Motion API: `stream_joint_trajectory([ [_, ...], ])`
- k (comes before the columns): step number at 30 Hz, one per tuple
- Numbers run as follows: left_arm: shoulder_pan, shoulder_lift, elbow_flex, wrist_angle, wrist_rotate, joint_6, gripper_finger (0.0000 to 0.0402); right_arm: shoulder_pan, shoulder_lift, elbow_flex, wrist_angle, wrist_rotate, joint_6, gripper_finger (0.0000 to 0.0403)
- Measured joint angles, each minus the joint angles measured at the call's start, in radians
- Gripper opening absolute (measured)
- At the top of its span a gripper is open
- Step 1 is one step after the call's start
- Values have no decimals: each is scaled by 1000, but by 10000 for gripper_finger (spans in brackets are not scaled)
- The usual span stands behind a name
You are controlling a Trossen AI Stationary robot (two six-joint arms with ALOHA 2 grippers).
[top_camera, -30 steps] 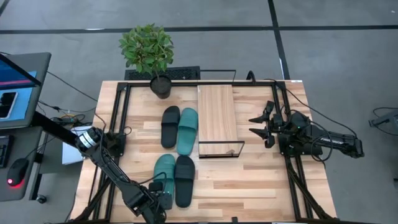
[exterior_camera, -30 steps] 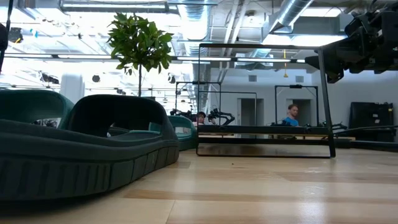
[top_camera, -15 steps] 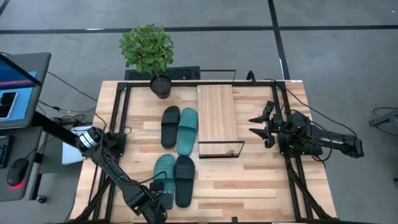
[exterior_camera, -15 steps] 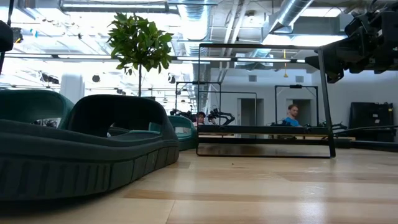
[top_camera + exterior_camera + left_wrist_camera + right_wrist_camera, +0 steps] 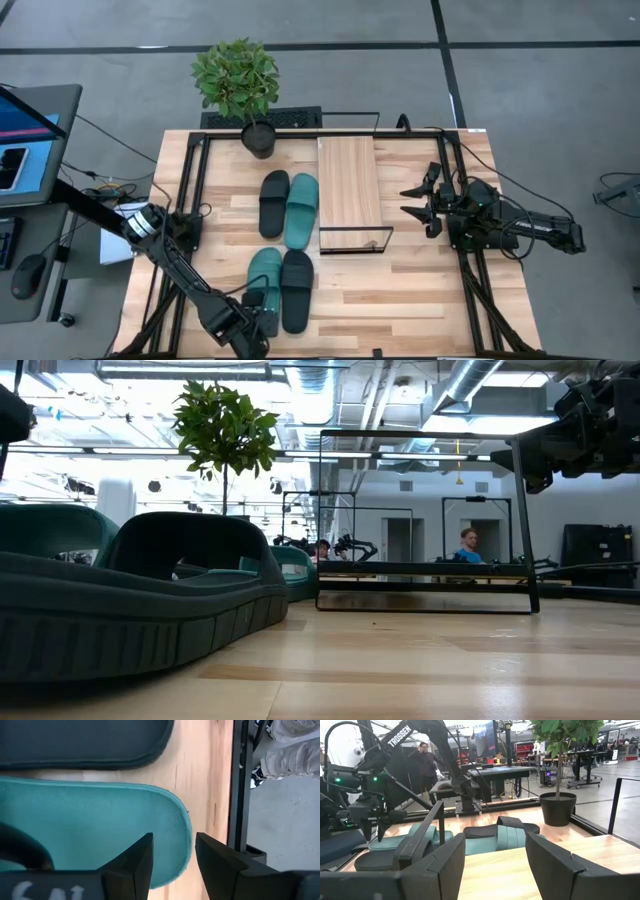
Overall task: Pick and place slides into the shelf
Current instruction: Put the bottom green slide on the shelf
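Two pairs of slides lie sole-down on the table: the far black slide [image 5: 273, 203] beside the far teal slide [image 5: 302, 208], and the near teal slide [image 5: 264, 280] beside the near black slide [image 5: 297, 290]. The shelf [image 5: 350, 185], a wood board in a black wire frame, stands right of the far pair. My left gripper [image 5: 262, 318] is open at the near teal slide's heel [image 5: 182, 832]; one finger stands over the footbed and one outside the heel rim, with no touch that I can see. My right gripper [image 5: 406, 201] hangs open right of the shelf, pointing at it.
A potted plant [image 5: 258, 137] stands at the table's far edge, left of the shelf, with a keyboard [image 5: 290, 118] behind it. Black frame rails [image 5: 195, 190] run along both table sides. Bare wood lies near the shelf's near end [image 5: 390, 290]. People show in the room beyond.
In the low view a dark part of my left arm at the upper left has come slightly farther into the picture. The slides and the shelf have kept their places.
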Motion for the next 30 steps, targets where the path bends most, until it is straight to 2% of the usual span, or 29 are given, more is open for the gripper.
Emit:
stream_joint_trajectory([
  [8, 9, 0, 0, -47, 5, 35, 135, 0, 0, 0, 0, 0, 0, 201],
  [17, 9, 0, 0, -1, 85, 40, 135, 0, 0, 0, 0, 0, 0, 201],
  [30, 8, 0, 0, 8, 79, 88, 135, 0, 0, 0, 0, 0, 0, 201],
])
